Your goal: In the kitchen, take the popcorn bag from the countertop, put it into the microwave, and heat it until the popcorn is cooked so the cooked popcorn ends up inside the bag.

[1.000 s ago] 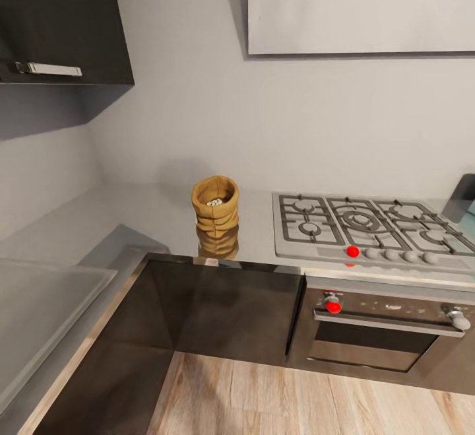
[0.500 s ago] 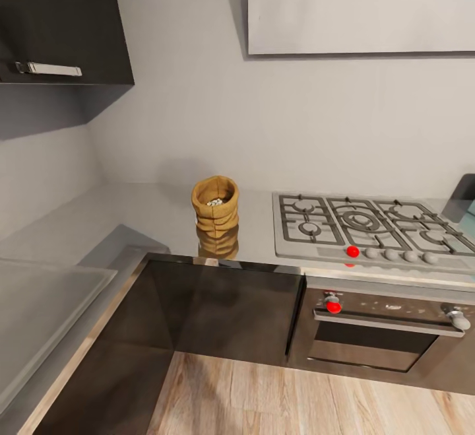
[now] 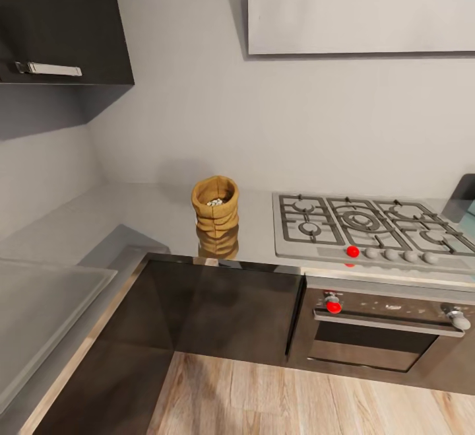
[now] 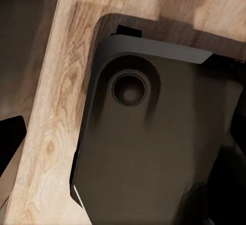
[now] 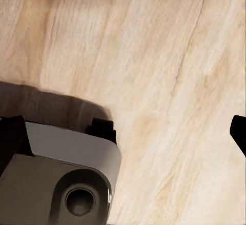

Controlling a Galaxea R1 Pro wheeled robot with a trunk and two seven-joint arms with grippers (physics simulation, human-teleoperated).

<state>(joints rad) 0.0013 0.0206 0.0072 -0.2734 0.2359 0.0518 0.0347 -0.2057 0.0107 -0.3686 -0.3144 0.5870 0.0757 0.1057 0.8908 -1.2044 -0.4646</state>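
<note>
Our jaws give us little to go on: both wrist cameras look straight down past the robot's own base, the left at the dark base shell (image 4: 154, 143) over the wooden floor (image 4: 46, 133), the right at the paler corner of the base (image 5: 61, 179) over the same light planks, and only dark slivers at the picture edges could be finger parts, so we cannot tell how far either pair stands open; nothing appears to be held. From this we judge both arms hang low at our sides, not yet raised to work. Moving outward to the head view, the popcorn bag (image 3: 215, 205) stands upright on the desk (image 3: 152, 214), its rolled rim open and whitish kernels showing, near the front edge and just left of the gas hob (image 3: 369, 230), apart from it. Below the hob sits the built-in oven (image 3: 382, 333); at the far right edge a dark and pale-blue sliver (image 3: 464, 202) may be the microwave, though too little shows to be sure. We take the step in hand to be the approach before pickup. The next move calls for lifting one arm over the desk edge, opening its jaws around the bag's creased body, and closing gently so the sack stays upright.
</note>
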